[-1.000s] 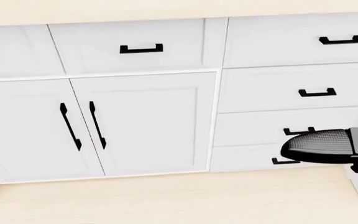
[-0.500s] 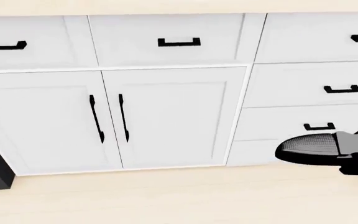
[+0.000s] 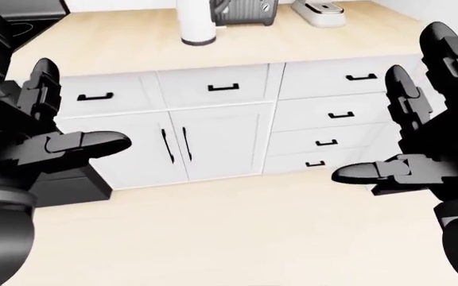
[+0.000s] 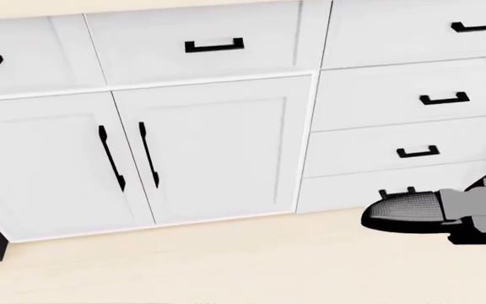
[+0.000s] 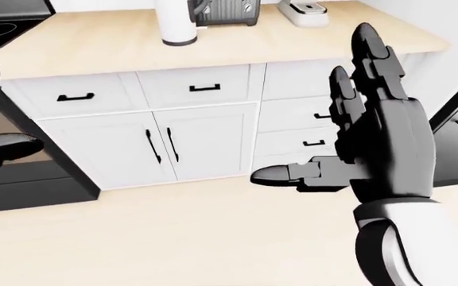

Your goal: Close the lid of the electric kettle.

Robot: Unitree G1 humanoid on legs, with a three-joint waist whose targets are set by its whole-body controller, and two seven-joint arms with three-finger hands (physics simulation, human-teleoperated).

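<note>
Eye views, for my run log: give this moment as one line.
phase: approaching | left hand: open, empty | right hand: open, empty | counter: white cylinder, dark appliance | kettle lid: not identifiable

Eye views look down from standing height, well back, at the white cabinets [image 3: 213, 128] and counter [image 3: 134, 39]; head view, pitched lower and nearer, shares the double doors [image 4: 142, 155] and drawers [image 4: 395, 95].

The countertop [image 3: 125, 44] looks like pale, smooth wood, the cabinet doors [image 4: 209, 145] are matt white with black handles [image 4: 213, 45] – and both hands, left hand [image 3: 22, 149] and right hand [image 5: 372, 155], look like dull black plastic.
</note>
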